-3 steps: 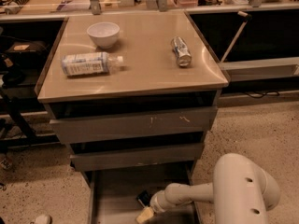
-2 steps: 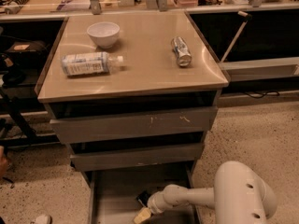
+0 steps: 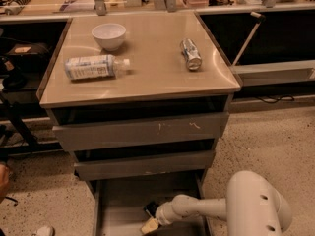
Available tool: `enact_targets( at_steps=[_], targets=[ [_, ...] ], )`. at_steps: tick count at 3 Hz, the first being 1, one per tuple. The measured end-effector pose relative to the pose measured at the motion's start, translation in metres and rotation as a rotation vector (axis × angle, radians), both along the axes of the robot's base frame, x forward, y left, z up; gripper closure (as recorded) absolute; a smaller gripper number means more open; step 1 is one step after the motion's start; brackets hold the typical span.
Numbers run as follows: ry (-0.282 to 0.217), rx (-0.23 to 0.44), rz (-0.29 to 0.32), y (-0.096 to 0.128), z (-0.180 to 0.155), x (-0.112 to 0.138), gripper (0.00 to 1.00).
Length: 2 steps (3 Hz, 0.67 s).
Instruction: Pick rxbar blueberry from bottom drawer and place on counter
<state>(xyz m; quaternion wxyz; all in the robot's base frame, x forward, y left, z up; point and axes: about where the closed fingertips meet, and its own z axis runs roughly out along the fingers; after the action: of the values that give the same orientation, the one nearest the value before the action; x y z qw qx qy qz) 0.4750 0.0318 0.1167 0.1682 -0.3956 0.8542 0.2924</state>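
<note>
Sinking a little since a second ago, the white arm point(image 3: 256, 208) reaches in from below and to the right of the counter point(image 3: 147, 73) (its bulky elbow sits low in view). Directly below the counter, the bottom drawer point(image 3: 118, 205) stands pulled out. On the counter lie a plastic bottle point(image 3: 93, 66) at its left, a white bowl point(image 3: 109, 35) at its back left and a silver can point(image 3: 190, 53) toward its right. Beneath the counter's front edge the gripper point(image 3: 149, 225) is low inside the drawer; whether it is parted or closed cannot be told. The rxbar blueberry point(image 3: 150, 208) lies in the drawer just beside the gripper.
</note>
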Motion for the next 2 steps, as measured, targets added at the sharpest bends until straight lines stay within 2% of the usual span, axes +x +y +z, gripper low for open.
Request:
enact_targets(
  at_steps=[2],
  targets=[
    [0.0, 0.0, 0.0, 0.0, 0.0, 0.0, 0.65]
  ],
)
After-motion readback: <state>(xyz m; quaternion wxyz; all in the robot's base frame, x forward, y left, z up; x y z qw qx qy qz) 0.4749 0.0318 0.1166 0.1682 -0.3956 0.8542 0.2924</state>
